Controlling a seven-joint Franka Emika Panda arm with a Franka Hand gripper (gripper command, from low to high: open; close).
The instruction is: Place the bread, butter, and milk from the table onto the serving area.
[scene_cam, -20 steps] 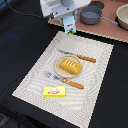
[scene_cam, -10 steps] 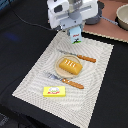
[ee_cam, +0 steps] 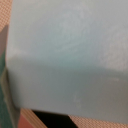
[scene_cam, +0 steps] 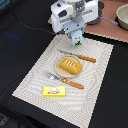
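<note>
**Milk carton held over the far edge of the placemat**

Over the far edge of the beige striped rectangular placemat [scene_cam: 70, 75], in the exterior view, the white-and-grey gripper [scene_cam: 76, 36] is closed on the small pale blue milk carton with green print [scene_cam: 77, 38], which hangs upright beneath it. At the mat's middle, the golden-orange slashed loaf of bread [scene_cam: 70, 65] sits on the round tan plate [scene_cam: 58, 70], between the orange-handled knife [scene_cam: 80, 56] on the far side and the orange-handled fork [scene_cam: 66, 81] on the near side. Nearer still lies the flat yellow butter packet [scene_cam: 54, 91]. Black table [scene_cam: 20, 45] surrounds the mat.

Close against the wrist camera, the carton's pale surface [ee_cam: 65, 55] fills nearly everything; only part of one green finger is visible, at the left edge.
</note>
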